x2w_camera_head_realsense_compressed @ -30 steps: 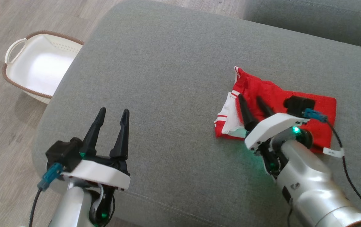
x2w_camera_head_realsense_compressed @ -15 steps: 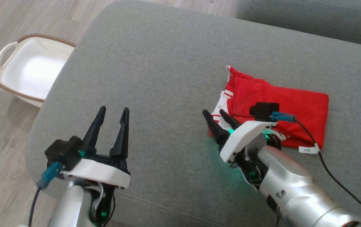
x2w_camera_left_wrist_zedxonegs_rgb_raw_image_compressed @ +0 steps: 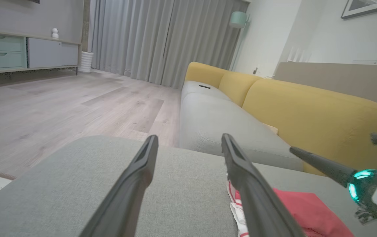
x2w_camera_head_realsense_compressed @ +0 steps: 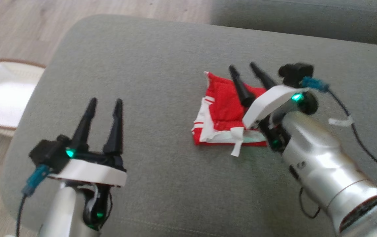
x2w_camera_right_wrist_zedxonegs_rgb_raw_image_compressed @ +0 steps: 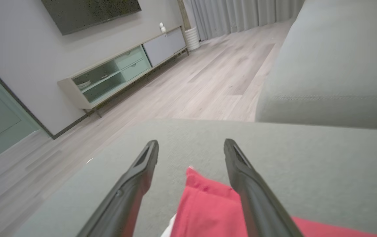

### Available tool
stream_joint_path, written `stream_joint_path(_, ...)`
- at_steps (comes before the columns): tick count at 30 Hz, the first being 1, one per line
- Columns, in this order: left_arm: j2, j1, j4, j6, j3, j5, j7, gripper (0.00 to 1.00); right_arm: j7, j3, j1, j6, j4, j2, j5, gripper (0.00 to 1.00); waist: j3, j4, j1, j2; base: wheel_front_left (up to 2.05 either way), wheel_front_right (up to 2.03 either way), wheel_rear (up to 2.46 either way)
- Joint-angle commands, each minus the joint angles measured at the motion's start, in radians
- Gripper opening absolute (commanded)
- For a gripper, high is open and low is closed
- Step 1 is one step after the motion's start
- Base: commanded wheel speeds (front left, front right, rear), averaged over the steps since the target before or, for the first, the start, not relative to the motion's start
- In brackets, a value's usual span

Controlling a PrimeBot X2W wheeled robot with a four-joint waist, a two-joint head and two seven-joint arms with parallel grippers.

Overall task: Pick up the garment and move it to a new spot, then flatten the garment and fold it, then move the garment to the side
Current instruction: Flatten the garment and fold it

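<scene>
Garment — below R tool, jaws apart

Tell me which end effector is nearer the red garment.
Right. The right end effector is over the garment, fingers spread. The left end effector is well off to the garment's left, over bare cushion, also open.

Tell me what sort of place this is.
Most likely a home living room: a yellow-backed sofa, a wall-mounted TV above a low cabinet, and floor-length curtains.
</scene>
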Motion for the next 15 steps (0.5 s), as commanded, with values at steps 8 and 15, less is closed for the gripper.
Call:
stream_joint_path(8, 0.008, -0.036, -0.073, 0.000, 0.086, 0.007, -0.005, 1.00, -0.013, -0.289, 0.068, -0.001, -0.181, -0.095, -0.373, 1.00, -0.029, -0.107, 0.0000, 0.0000, 0.00, 0.00, 0.00)
stream_joint_path(15, 0.008, -0.028, -0.072, 0.000, 0.090, 0.009, -0.005, 1.00, -0.014, -0.587, 0.309, -0.001, -0.443, -0.090, -0.689, 1.00, -0.039, -0.155, 0.0000, 0.0000, 0.00, 0.00, 0.00)
